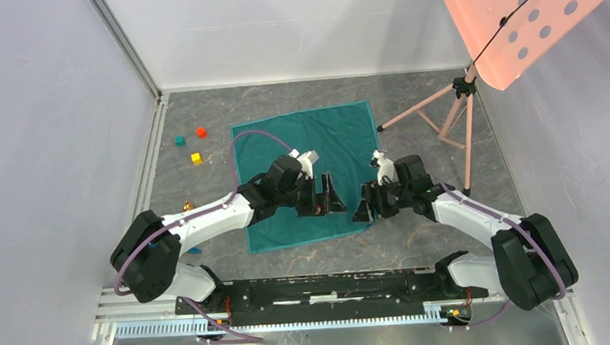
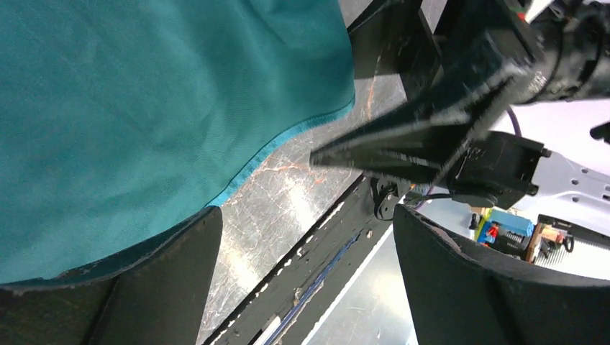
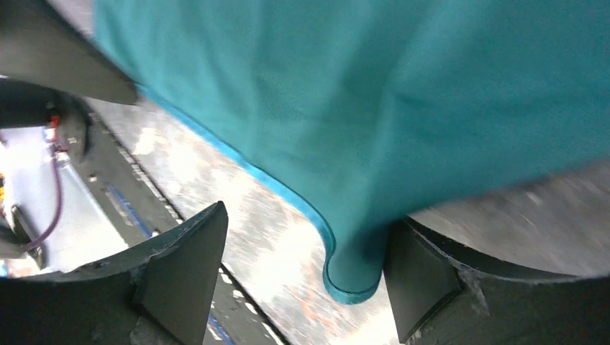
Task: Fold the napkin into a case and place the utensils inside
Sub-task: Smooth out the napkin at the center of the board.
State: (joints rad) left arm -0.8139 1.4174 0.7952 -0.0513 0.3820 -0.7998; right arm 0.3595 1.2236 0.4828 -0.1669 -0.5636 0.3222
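**Two open tools meet over the napkin's near edge**

Both arms stretch in toward the middle of the desk (image 1: 409,94), and their tools face each other closely above the near side of the napkin (image 1: 316,140). The napkin lies spread out and unfolded in the centre of the grey marbled desk. It is roughly square, and its near right corner sits by the right arm's tool.

The left tool (image 1: 331,195) has its jaws set wide apart with nothing between them. In the left wrist view one finger (image 2: 165,280) sits at the hem of the cloth, and I cannot tell whether it touches. The right tool (image 1: 365,204) is also spread wide. In the right wrist view a curled corner of the napkin lies in the gap, just against one finger (image 3: 446,280), while the other finger stands well clear of it, so nothing is clamped.

Left of the napkin are three small cubes: teal (image 1: 179,140), red (image 1: 201,132) and yellow (image 1: 196,157). Nearer, beside the left arm, a small gold utensil (image 1: 187,204) lies on the desk, too small to make out in detail. A sliver of bright blue (image 1: 194,250) shows by that arm's elbow. A pink tripod (image 1: 450,119) stands at the right, under a perforated pink panel (image 1: 516,7).
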